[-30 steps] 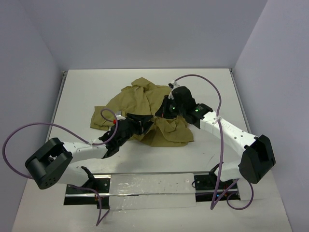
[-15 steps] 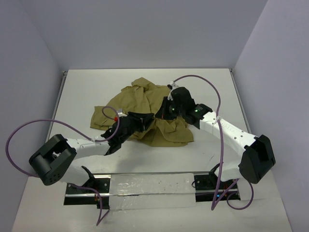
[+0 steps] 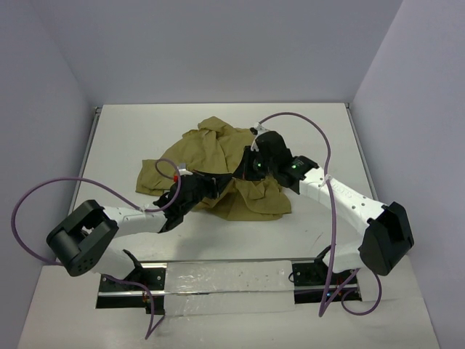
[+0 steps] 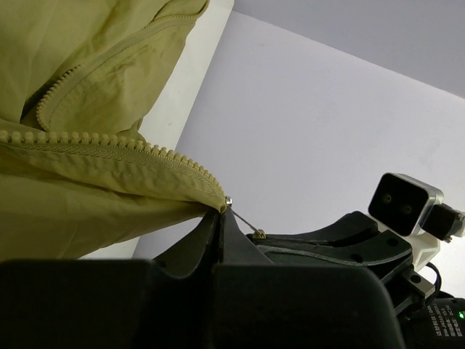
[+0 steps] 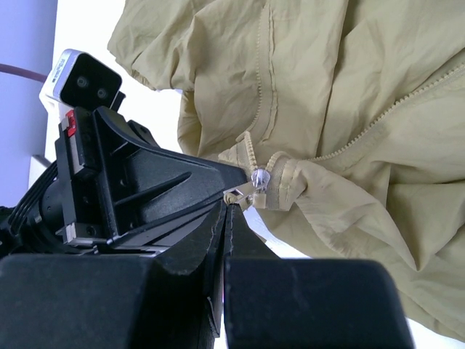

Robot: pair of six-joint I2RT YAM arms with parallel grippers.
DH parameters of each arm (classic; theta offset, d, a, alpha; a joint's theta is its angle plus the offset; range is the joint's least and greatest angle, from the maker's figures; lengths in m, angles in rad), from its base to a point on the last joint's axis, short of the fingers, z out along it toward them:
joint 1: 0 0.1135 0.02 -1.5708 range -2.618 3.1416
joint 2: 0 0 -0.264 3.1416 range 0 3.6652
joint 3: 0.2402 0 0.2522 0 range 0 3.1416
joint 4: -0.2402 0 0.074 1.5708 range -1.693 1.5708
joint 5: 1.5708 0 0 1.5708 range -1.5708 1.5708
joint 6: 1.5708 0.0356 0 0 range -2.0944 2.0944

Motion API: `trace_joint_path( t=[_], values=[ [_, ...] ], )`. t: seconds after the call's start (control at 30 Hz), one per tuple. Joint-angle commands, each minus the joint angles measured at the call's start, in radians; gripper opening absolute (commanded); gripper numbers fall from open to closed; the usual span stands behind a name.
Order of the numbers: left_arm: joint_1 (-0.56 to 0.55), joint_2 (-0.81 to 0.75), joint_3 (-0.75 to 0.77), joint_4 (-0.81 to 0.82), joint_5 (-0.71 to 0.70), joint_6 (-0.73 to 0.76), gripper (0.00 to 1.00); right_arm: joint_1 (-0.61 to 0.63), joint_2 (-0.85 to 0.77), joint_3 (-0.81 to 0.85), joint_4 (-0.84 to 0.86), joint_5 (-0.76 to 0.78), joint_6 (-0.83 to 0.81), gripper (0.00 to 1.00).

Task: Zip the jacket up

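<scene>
The khaki jacket (image 3: 211, 149) lies crumpled in the middle of the white table (image 3: 327, 131). My left gripper (image 3: 221, 179) meets it from the near left, and its jaws (image 4: 220, 213) are shut on the cloth at the end of a row of zip teeth (image 4: 109, 142). My right gripper (image 3: 245, 169) comes in from the right, its tip close to the left one. It (image 5: 227, 207) is shut on the thin metal pull tab of the zip slider (image 5: 260, 178). Each wrist view shows the other gripper's black fingers close by.
Purple cables loop from both arms, one wide to the left (image 3: 43, 196), one arching over the right arm (image 3: 312, 127). A metal rail (image 3: 218, 280) with the arm bases runs along the near edge. Grey walls close in the table on three sides.
My left gripper has slid a little forward to the right and closed on the jacket's edge at the zip. The right gripper has barely moved.
</scene>
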Motion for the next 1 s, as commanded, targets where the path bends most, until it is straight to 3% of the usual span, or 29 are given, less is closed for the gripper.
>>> trace_joint_path(
  t=[0.0,0.2,0.67,0.97],
  values=[
    [0.006,-0.014,0.015,0.115,0.040,0.051,0.00,0.008,0.003,0.054,-0.017,0.038,-0.027,0.00],
    [0.027,-0.045,0.028,0.113,0.155,0.194,0.00,0.007,0.038,0.099,-0.038,0.044,-0.043,0.00],
    [0.103,-0.055,-0.027,0.256,0.394,0.372,0.00,-0.026,0.137,0.237,-0.044,-0.057,-0.043,0.00],
    [0.119,-0.060,0.040,0.211,0.507,0.498,0.00,-0.028,0.181,0.248,-0.041,-0.080,-0.026,0.00]
  ],
)
